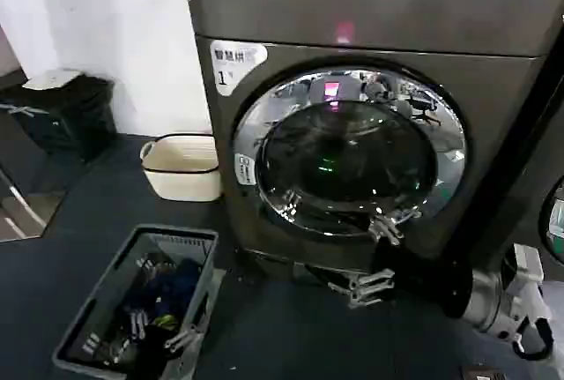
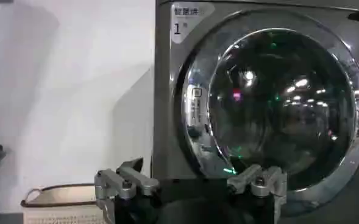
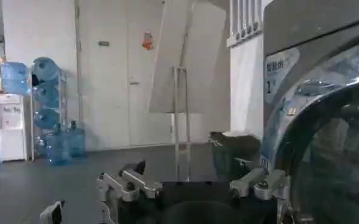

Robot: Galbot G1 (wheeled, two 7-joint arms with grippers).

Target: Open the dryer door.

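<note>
Dark floor: laundry basket, cream tub beside dryer.

The dryer stood ahead, its dryer door set in its front. A tub sat on the floor just left of it, and a laundry basket lay nearer, before the tub. The right gripper hung low before the door.

I'm working in what looks like a laundry corner of a testing hall or workshop. In front of me stands the dryer, numbered "1" on a white sticker. A grey laundry basket and a cream tub sit on the dark floor to my left. Farther off are stacked water bottles and bare white walls.
</note>
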